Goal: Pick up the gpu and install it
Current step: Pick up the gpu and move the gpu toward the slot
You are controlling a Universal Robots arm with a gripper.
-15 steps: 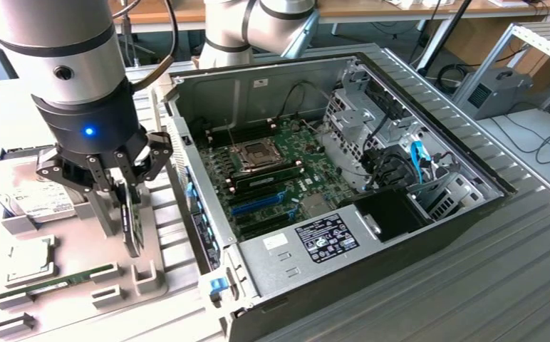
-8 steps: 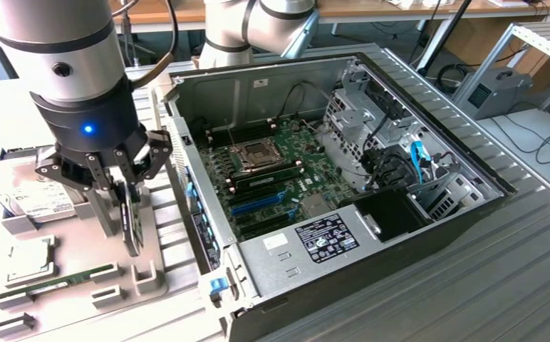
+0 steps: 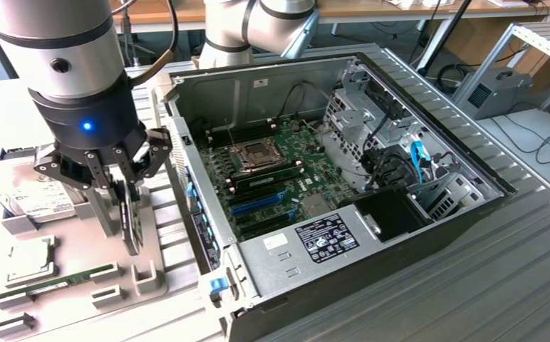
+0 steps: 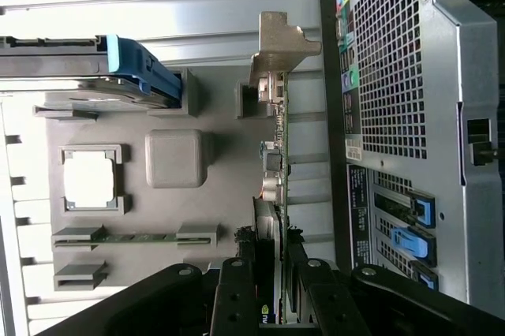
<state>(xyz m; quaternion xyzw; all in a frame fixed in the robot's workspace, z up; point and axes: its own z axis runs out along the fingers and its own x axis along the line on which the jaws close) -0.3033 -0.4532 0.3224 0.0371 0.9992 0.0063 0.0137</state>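
Right now the gripper (image 3: 121, 194) is hanging over the grey parts tray (image 3: 70, 239) at the exterior view's left, beside the open computer case (image 3: 451, 153). Its fingers (image 3: 92, 174) are pinching the gpu (image 3: 130, 224), closing on the card's two flat faces near its upper edge. The card is standing on edge, nearly upright, with its lower end pointing down at the tray. In the wrist view the gpu (image 4: 278, 162) is showing edge-on as a thin strip running away from the fingers (image 4: 235, 296). Its silver bracket (image 4: 278, 44) is sitting at the far end, and a sliver of green board is showing along one side. The card's lower edge is lying very close to the tray's slotted holders, and I cannot tell whether it is touching them or hanging just clear.

Other parts are resting on the tray. A hard drive (image 3: 35, 194) with a white label is lying behind the gripper. A square processor (image 3: 30, 263) is sitting in its own recess. A narrow green RAM stick (image 3: 61, 279) is lying in a slot near the tray's front.

Inside the case, the motherboard (image 3: 280, 167) is lying exposed with its blue expansion slots (image 3: 256, 205) facing up, well apart from the card. The case's perforated rear panel (image 4: 394, 60) is standing just beside the gpu in the wrist view.
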